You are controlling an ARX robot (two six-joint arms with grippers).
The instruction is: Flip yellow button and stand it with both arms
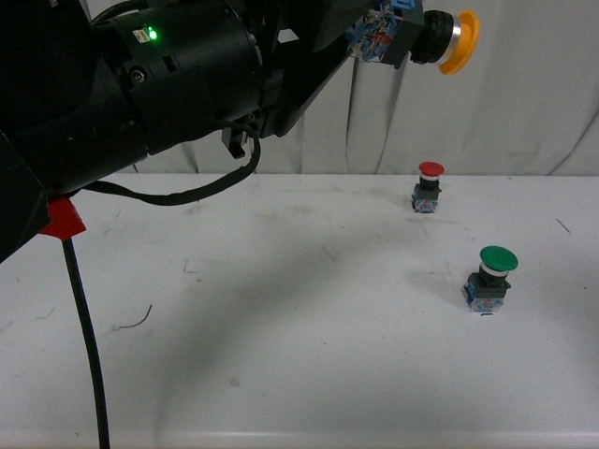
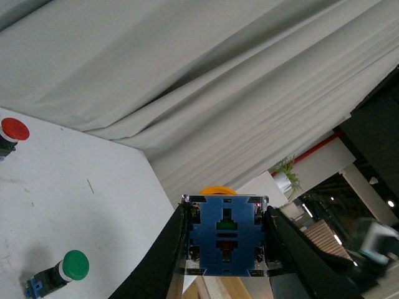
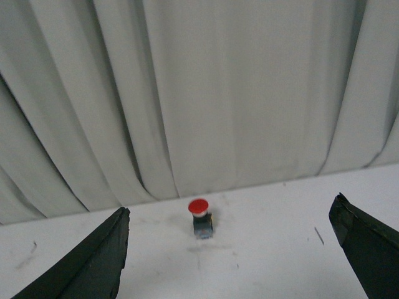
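Note:
The yellow button (image 1: 440, 37) hangs high above the table at the top of the front view, lying sideways with its yellow-orange cap pointing right. My left gripper (image 1: 379, 37) is shut on its blue block base. In the left wrist view the blue base (image 2: 225, 235) fills the gap between the two black fingers (image 2: 163, 255), and only a sliver of the yellow cap shows behind it. My right gripper (image 3: 227, 249) is open, its two black fingertips spread wide near the view's corners. The right arm does not show in the front view.
A red-capped button (image 1: 428, 186) stands upright at the back of the white table (image 1: 281, 309); it also shows as the red-capped button (image 3: 200, 216) between my right fingers, far off. A green-capped button (image 1: 490, 277) stands nearer, right. A white curtain (image 1: 487, 112) hangs behind.

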